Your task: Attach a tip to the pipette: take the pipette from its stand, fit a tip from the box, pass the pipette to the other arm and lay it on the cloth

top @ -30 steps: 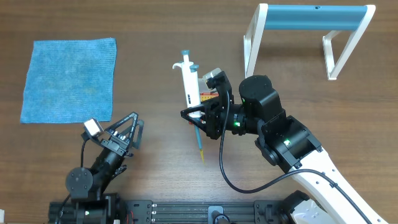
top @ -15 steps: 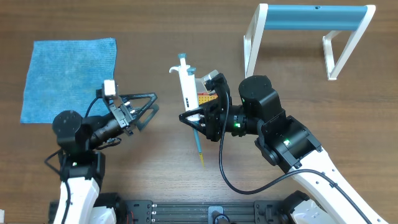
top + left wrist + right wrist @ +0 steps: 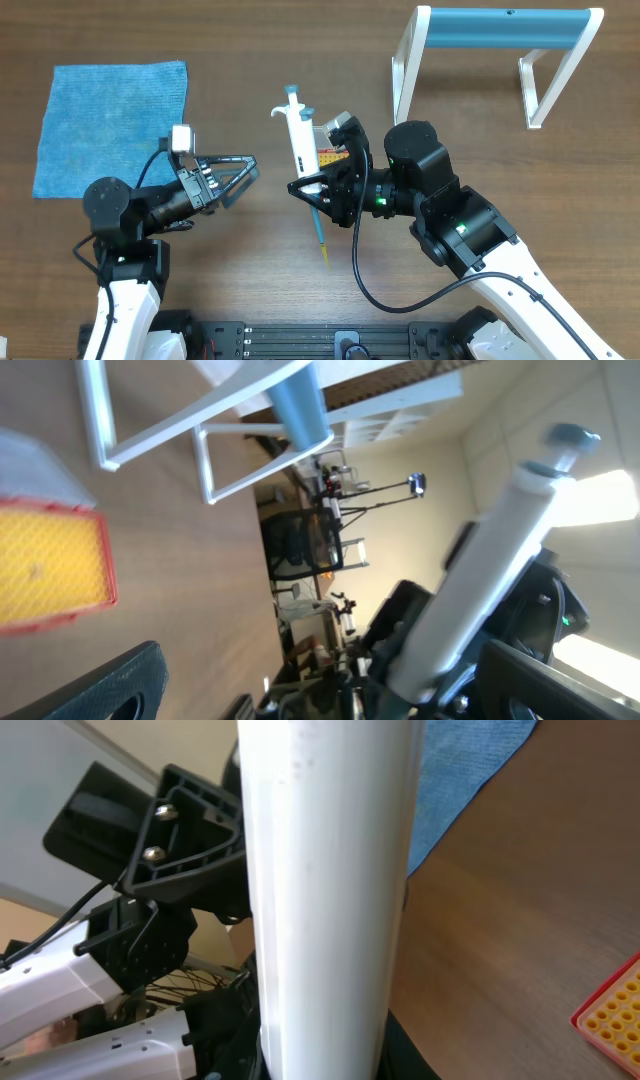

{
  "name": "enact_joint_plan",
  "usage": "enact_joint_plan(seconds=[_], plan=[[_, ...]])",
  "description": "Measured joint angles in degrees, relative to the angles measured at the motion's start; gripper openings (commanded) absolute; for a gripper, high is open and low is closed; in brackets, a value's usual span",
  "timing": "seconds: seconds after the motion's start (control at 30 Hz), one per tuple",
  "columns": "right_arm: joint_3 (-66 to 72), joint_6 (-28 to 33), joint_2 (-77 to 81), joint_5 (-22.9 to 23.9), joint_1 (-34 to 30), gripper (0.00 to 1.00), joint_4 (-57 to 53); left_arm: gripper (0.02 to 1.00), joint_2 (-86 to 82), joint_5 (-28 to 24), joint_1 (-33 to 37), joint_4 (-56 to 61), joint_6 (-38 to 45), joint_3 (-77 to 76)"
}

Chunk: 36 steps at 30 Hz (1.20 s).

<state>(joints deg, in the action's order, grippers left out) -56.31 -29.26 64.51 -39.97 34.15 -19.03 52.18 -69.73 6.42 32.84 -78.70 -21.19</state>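
Your right pincer point(image 3: 318, 192) is pinching the pipette point(image 3: 298, 135) around its middle and holding it up over the table point(image 3: 250, 290), close to the middle. The pipette is out of its stand point(image 3: 500, 30), which is well apart at the back right, so I think that first step is done. A thin tip point(image 3: 324, 252) seems to be stuck on the low end of the pipette. So the tip step looks done too, but the tip is small and I can't be fully sure. The tip box point(image 3: 330, 157) sits just beside the right pincer, partly hidden under it. That puts you at the handing-over step. Your left pincer point(image 3: 243, 175) is spread wide with nothing in it, and it points at the pipette from the left side. It is near the pipette but not touching it. From the left wrist, you can see the pipette's white body and its round top standing out in front, between the two wide-apart fingers point(image 3: 110, 680). What is left, I think, is this: the left pincer has to close on the pipette, the right pincer has to let go, and then the left arm has to lay the pipette on the blue cloth point(image 3: 110, 120). The cloth lies flat at the back left of the table, and the pipette is not on it yet.
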Motion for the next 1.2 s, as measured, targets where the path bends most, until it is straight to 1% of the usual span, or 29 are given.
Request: enact_joint_plan(seconds=[0.1,0.23,0.4,0.57,0.7,0.97,1.2], plan=[[0.00,0.00,0.00,0.00,0.00,0.077,0.61,0.998,0.00,-0.42,-2.05,4.70,-1.36,-0.15],[0.00,0.00,0.00,0.00,0.00,0.075,0.66,1.000,0.00,-0.42,-6.82,5.18,-2.64,-0.20],[0.00,0.00,0.00,-0.35,0.00,0.075,0.66,1.000,1.27,3.19,-12.00,5.44,-4.09,-0.20],[0.00,-0.09,0.00,-4.39,0.00,0.077,0.66,1.000,3.52,5.62,-12.63,14.27,-4.96,-1.49],[0.00,-1.62,0.00,-6.84,0.00,0.075,0.68,1.000,4.61,5.81,-12.63,15.23,-4.90,-5.01],[0.00,-3.76,0.00,-7.85,0.00,0.075,0.66,1.000,6.43,5.35,-12.83,17.29,-3.56,-10.75],[0.00,-6.10,0.00,-8.22,0.00,0.077,1.09,0.998,8.04,5.70,-16.79,18.73,-1.68,-11.30]])
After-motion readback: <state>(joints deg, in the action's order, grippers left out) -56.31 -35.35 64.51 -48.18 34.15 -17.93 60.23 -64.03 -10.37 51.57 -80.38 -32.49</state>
